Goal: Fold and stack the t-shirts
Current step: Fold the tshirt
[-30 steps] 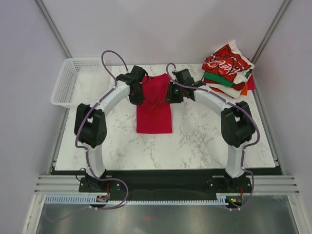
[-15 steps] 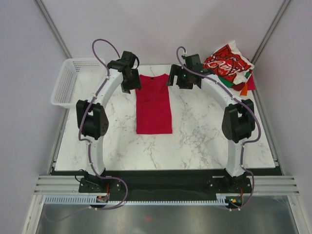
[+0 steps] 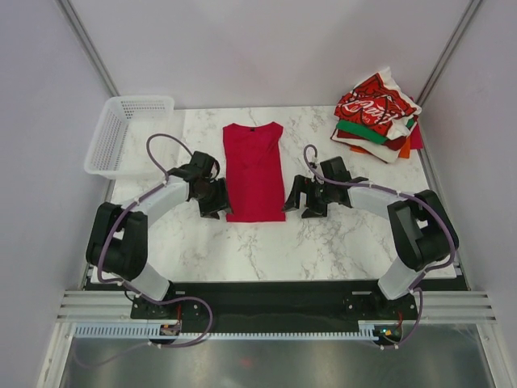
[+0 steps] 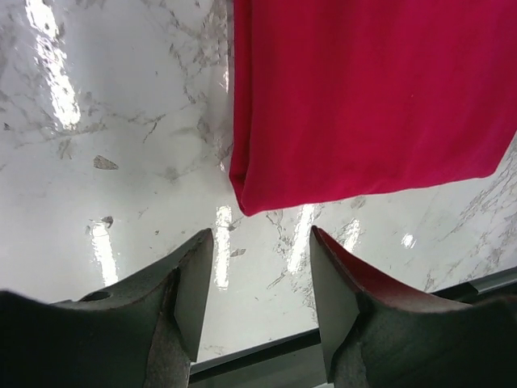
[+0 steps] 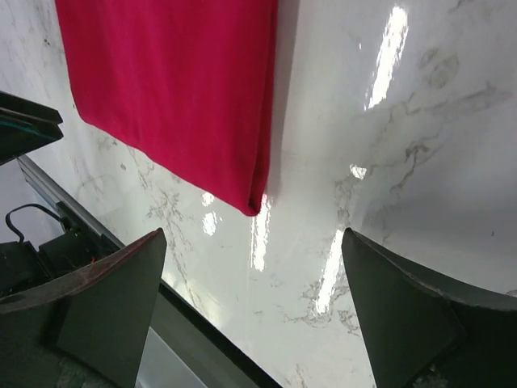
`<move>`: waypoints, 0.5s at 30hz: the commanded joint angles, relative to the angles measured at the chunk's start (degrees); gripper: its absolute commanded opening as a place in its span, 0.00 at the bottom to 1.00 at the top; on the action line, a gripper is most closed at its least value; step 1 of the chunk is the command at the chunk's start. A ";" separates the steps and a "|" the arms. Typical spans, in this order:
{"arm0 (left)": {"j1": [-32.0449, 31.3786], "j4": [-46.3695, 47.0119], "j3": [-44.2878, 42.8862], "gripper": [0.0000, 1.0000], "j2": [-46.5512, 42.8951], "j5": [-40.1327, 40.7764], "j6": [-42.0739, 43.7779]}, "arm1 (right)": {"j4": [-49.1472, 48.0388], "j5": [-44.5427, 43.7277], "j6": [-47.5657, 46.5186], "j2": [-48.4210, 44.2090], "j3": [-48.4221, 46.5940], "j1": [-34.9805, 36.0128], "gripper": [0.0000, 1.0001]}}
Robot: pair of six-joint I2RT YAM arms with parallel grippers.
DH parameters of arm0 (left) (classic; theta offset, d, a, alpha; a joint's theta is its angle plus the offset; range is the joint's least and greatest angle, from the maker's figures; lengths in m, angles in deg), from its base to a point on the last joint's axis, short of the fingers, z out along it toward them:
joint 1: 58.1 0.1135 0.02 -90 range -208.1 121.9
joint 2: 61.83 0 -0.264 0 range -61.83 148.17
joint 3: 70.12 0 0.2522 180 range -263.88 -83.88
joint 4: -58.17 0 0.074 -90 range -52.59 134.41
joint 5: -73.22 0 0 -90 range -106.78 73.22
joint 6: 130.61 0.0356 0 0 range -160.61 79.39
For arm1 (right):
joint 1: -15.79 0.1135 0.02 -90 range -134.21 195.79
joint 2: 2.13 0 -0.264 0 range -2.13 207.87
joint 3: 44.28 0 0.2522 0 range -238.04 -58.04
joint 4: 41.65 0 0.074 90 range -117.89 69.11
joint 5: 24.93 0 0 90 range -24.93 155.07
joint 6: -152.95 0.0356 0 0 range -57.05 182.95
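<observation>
A red shirt lies flat in the middle of the tabletop. It is folded into a long strip, with its collar at the far end. The left jaws are low by its near left corner, spread apart and holding nothing. The right jaws are by its near right corner, spread wide and holding nothing. A pile of folded shirts sits at the far right. A white basket sits at the far left.

The left arm and right arm are clad in white with black joints; purple cables are looped alongside. Tool fingers are dark grey.
</observation>
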 commanded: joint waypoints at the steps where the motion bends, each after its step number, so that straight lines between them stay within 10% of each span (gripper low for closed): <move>1: -0.29 10.05 3.82 0.60 -4.38 -2.73 -3.86 | -8.73 4.34 1.92 -2.06 3.00 -0.03 0.98; 15: -0.47 15.95 11.03 0.58 -2.45 -2.20 -6.15 | -15.95 5.58 5.00 0.67 7.66 0.06 0.76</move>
